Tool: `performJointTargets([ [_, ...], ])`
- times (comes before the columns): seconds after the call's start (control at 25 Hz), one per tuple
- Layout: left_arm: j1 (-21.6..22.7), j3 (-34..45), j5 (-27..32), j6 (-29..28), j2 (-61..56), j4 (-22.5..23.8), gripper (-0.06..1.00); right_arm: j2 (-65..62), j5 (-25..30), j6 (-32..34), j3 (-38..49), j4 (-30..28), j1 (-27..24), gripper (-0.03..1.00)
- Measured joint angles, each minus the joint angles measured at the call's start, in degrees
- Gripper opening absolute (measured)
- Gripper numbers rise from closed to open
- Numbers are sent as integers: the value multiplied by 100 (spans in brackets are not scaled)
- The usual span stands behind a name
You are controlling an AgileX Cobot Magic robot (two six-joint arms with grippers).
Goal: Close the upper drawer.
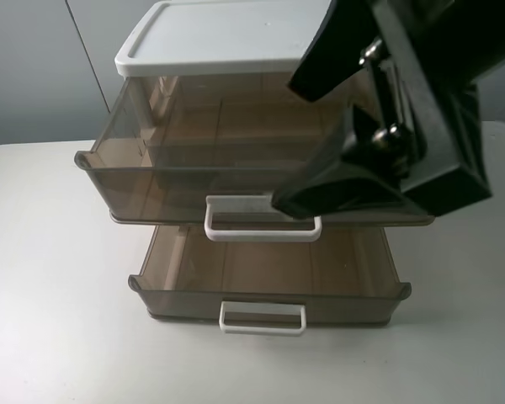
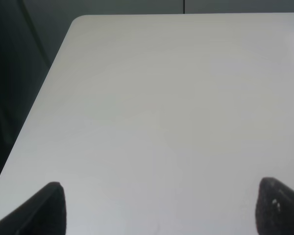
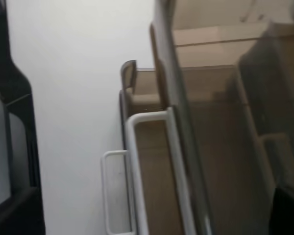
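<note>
Exterior high view: a white worktop [image 1: 42,252] fills the frame, and a drawer unit [image 1: 210,38] with a white lid stands at upper centre. Its upper drawer [image 1: 177,160], smoky brown, stands well out across the middle of the frame. A shallower lower drawer [image 1: 269,269] juts out below it. My right gripper [image 1: 284,143], at centre right, is spread wide, one finger seemingly outside the drawer's front wall near the white handle [image 1: 261,231], the other inside. My left gripper [image 2: 161,196], seen only in the left wrist view, hangs open over the worktop. I judge I am lining up to push. Next, the front needs a straight shove back into the unit.
</note>
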Motion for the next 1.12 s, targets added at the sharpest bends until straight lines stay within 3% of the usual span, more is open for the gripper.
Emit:
performJointTargets([
  [0.36, 0, 0, 0, 0, 0, 0, 74, 601, 132, -22, -23, -226, 1026, 70],
  [1.12, 0, 0, 0, 0, 0, 0, 74, 1518, 438, 301, -23, -1201, 1098, 70],
])
